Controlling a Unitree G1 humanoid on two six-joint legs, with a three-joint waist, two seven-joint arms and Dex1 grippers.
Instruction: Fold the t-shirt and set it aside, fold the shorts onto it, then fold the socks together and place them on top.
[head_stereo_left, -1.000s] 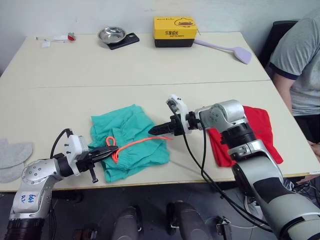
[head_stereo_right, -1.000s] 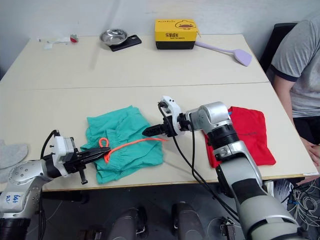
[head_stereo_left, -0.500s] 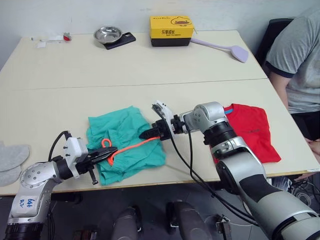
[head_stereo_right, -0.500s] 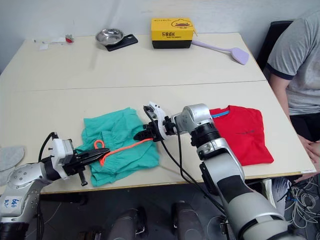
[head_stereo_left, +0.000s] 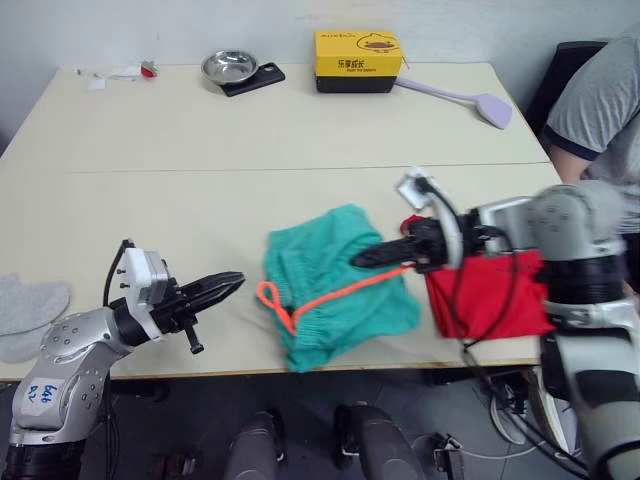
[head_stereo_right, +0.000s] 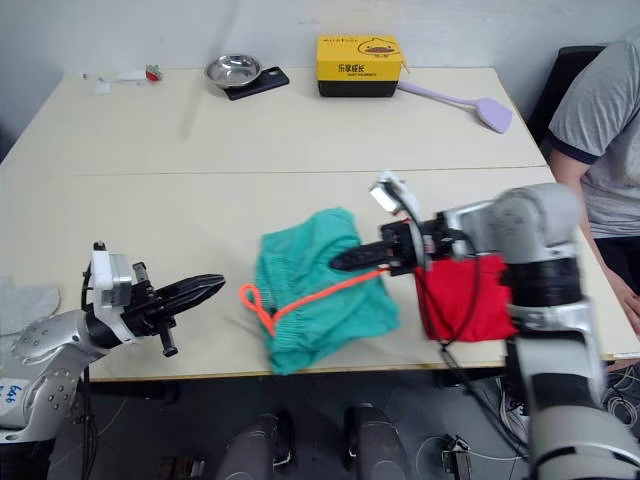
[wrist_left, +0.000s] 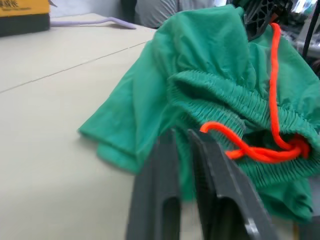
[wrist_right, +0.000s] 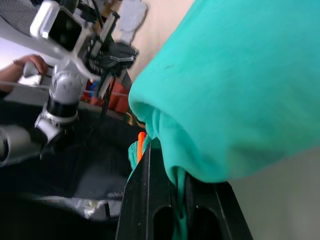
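The teal-green shorts are being lifted near the table's front edge, their orange drawstring looped at the left and trailing right. My right gripper is shut on the shorts' right side, with green cloth pinched between its fingers. Behind that arm lies the red t-shirt, partly hidden by it. My left gripper hovers left of the shorts, a small gap away from the drawstring loop, fingers slightly open and holding nothing. The grey socks lie at the far left edge.
At the table's back stand a yellow box, a steel bowl on a black slab, and a lilac swatter. A person in a grey shirt sits at the right end of the table.
My right gripper closed on the shorts and lifted and carried them right, up against the t-shirt. My left gripper let go of the drawstring and opened a little. The camera also shifted.
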